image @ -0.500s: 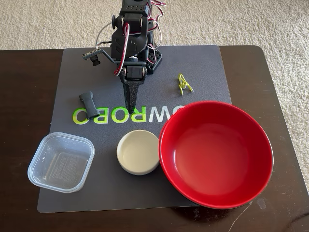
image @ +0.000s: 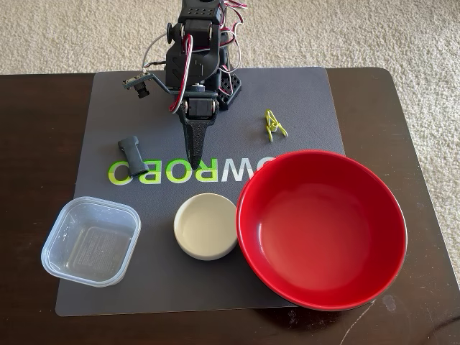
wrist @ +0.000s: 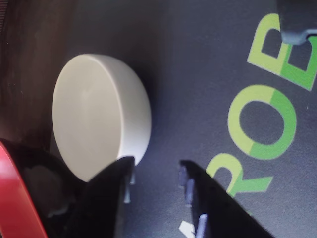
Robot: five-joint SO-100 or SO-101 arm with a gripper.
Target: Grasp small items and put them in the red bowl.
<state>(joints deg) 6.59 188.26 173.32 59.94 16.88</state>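
The red bowl (image: 321, 228) sits at the front right of the grey mat; its rim shows in the wrist view (wrist: 15, 198). The cream round dish (image: 206, 226) lies just left of it and also shows in the wrist view (wrist: 94, 119). The clear square tub (image: 91, 241) is at the front left. The dark-grey stubby bar (image: 133, 156) lies on the mat's left, at the top right of the wrist view (wrist: 297, 20). The yellow-green wire clip (image: 273, 124) lies behind the bowl. My gripper (image: 195, 154) (wrist: 156, 166) points down over the mat behind the dish, jaws apart and empty.
The grey mat (image: 309, 93) with green and white lettering covers most of a dark wooden table (image: 36, 144). The arm's base (image: 201, 65) stands at the mat's back edge. Carpet lies beyond the table.
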